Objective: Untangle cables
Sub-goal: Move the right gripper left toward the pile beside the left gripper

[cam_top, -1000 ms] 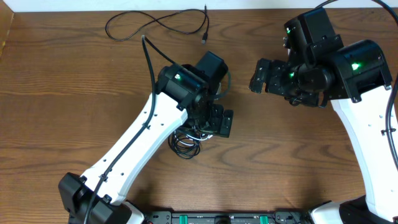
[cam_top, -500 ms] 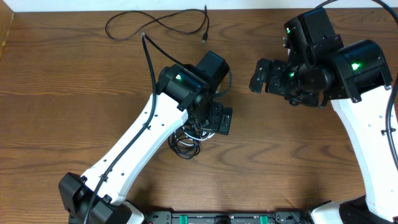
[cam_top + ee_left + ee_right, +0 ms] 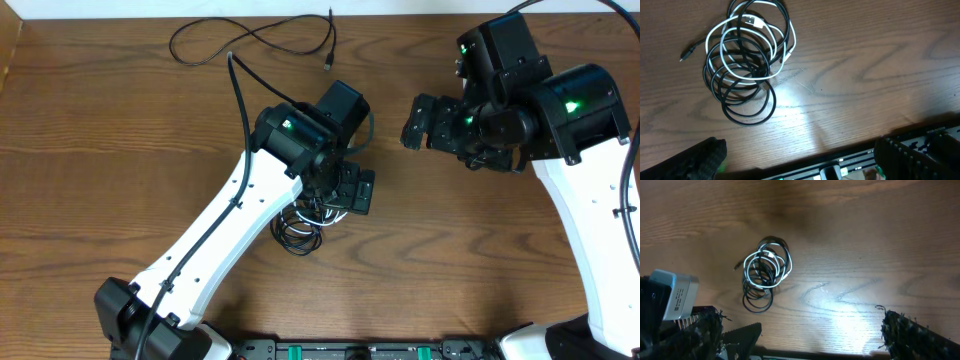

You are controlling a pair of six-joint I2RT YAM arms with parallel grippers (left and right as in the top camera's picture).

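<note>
While the left gripper (image 3: 357, 190) and right gripper (image 3: 418, 120) gape empty, the tangled cables (image 3: 746, 64) lie upper left in the left wrist view.

Tangled into one flat coil: black cables (image 3: 740, 75) in overlapping rings, white cable (image 3: 792, 40) looped through the upper ones, pale plug near the top. Small black plug end poking out at one side. Lying ahead of the left pincer (image 3: 357, 190), off toward one finger, touching neither; from overhead just beside it and half hidden. Separately, a loose black cable (image 3: 250, 38), slack and curving, both plug ends free, well apart from that pincer, far beyond it.
</note>
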